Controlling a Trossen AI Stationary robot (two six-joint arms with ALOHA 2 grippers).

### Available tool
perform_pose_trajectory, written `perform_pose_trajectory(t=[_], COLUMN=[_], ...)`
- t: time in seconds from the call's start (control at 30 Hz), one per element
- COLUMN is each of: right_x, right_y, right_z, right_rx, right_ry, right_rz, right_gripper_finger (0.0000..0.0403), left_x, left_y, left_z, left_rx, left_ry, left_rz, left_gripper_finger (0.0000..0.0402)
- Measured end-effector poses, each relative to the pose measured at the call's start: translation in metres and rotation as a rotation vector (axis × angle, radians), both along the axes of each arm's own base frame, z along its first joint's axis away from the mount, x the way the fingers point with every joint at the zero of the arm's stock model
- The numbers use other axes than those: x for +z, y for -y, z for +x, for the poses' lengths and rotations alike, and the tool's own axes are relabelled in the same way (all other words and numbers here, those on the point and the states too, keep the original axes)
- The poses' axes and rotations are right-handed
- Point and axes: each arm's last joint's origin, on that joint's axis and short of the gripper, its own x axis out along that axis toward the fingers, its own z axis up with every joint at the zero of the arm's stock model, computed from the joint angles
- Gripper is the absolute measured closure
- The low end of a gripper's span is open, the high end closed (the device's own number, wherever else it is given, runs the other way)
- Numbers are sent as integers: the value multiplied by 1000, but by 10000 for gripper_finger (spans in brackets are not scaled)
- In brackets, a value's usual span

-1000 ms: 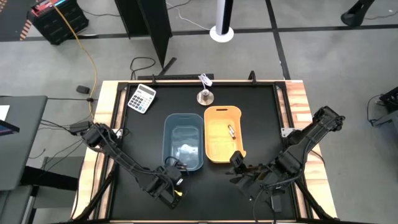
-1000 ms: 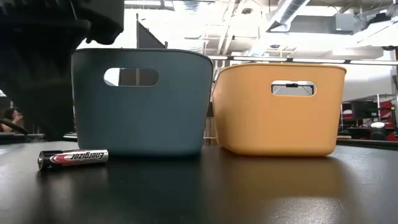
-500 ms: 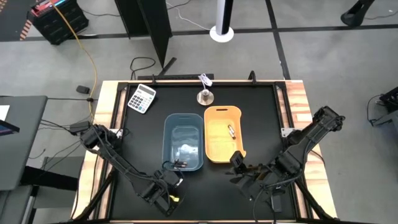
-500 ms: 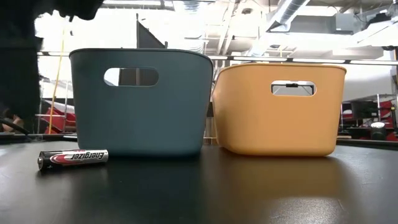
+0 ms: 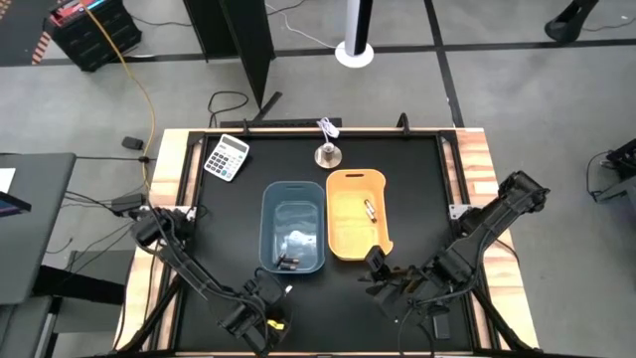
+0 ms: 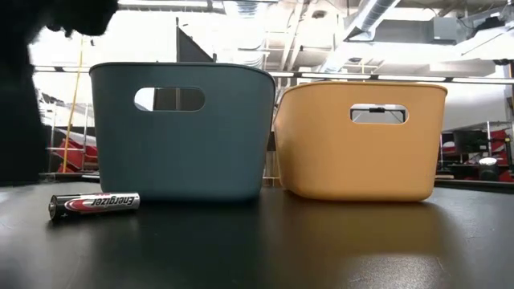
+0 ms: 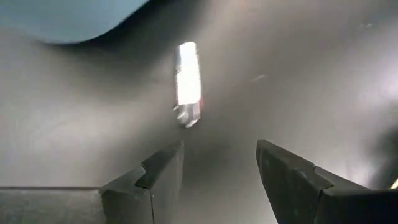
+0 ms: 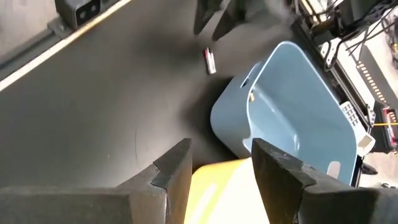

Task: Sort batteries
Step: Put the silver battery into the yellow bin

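While one battery [image 7: 188, 83] is lying on the desk [image 5: 417, 189] beside the blue bin [image 5: 292, 226], the released left end effector [image 7: 219, 163] is lining up, needing to descend and clench.

A black table [image 5: 427, 199] with wooden side rails carries a blue bin [image 5: 293, 239] and an orange bin [image 5: 355, 214] at centre, a calculator [image 5: 227, 156] upper left, and one battery [image 6: 94, 204] lying loose lower left.
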Motion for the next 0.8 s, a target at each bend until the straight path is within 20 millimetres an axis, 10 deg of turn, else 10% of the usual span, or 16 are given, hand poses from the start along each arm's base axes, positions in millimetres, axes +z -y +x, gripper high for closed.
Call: perform_pose_trajectory(t=[0.8], right_x=[-3], right_y=[-1], right_z=[-1], right_rx=[-1], right_ry=[0], right_rz=[9], right_gripper_finger=[221], left_x=[-26], left_y=[-13], left_z=[16], left_rx=[20], left_ry=[-34], left_rz=[102], left_gripper_finger=[203])
